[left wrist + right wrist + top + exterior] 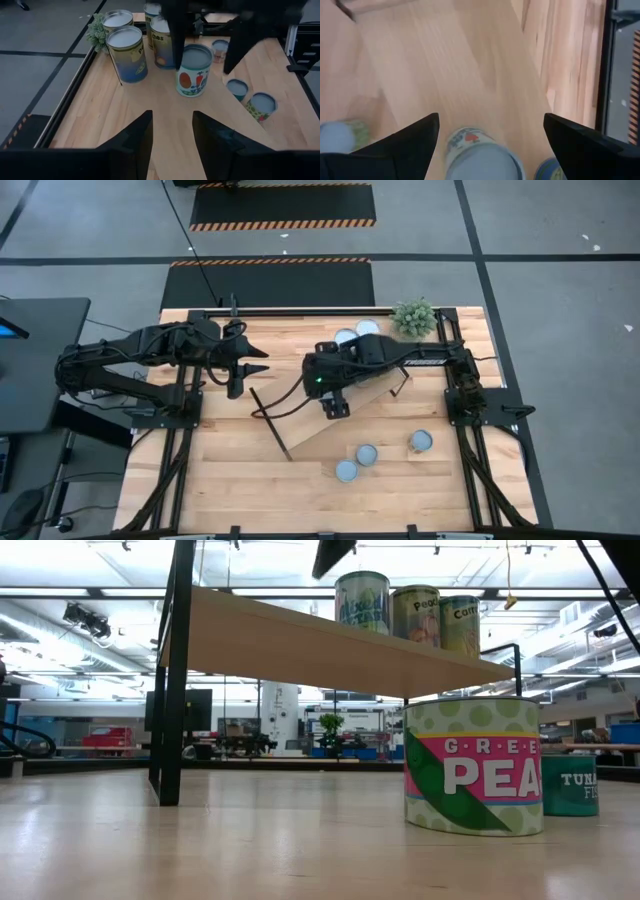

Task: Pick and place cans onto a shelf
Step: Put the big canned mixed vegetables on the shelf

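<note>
Three cans (410, 616) on shelf (300, 640)

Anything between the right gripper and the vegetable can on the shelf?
Nothing visible. The right gripper hangs open directly over the vegetable can, a finger on each side, bare shelf in front of it. The other shelved cans stand farther back; the left gripper waits beside the shelf.

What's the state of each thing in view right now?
Right end effector: open, straddling vegetable can.
Vegetable can: upright on shelf, not gripped.
Left end effector: partly open, empty.
Shelf: standing on table, cans on top.
Peas can: upright on table.
Tuna can: upright on table.
</note>
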Robot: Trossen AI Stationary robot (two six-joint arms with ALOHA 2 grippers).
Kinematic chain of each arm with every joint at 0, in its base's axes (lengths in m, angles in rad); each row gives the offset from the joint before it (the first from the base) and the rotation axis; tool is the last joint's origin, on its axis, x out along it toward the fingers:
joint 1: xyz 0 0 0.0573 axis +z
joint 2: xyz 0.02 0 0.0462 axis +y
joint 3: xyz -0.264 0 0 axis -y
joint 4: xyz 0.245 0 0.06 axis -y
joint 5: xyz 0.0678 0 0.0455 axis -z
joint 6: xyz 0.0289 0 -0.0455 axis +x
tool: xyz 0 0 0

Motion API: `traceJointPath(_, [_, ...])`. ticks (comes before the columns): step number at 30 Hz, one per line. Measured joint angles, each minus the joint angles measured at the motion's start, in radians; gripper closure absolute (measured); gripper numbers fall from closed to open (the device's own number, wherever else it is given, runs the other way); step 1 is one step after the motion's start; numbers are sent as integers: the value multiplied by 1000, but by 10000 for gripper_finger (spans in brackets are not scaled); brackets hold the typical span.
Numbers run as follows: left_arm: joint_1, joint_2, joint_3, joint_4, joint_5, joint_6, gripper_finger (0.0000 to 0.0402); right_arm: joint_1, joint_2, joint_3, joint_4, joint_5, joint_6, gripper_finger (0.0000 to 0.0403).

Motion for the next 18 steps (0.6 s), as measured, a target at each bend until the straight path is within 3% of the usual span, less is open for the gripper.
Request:
traceJointPath(8, [0, 0, 0, 0, 0, -4, 257, 1, 3, -94, 2, 55, 15, 37])
traceJointPath(18, [0, 0, 0, -1, 0, 0, 257, -5, 2, -100, -77, 130, 101, 37])
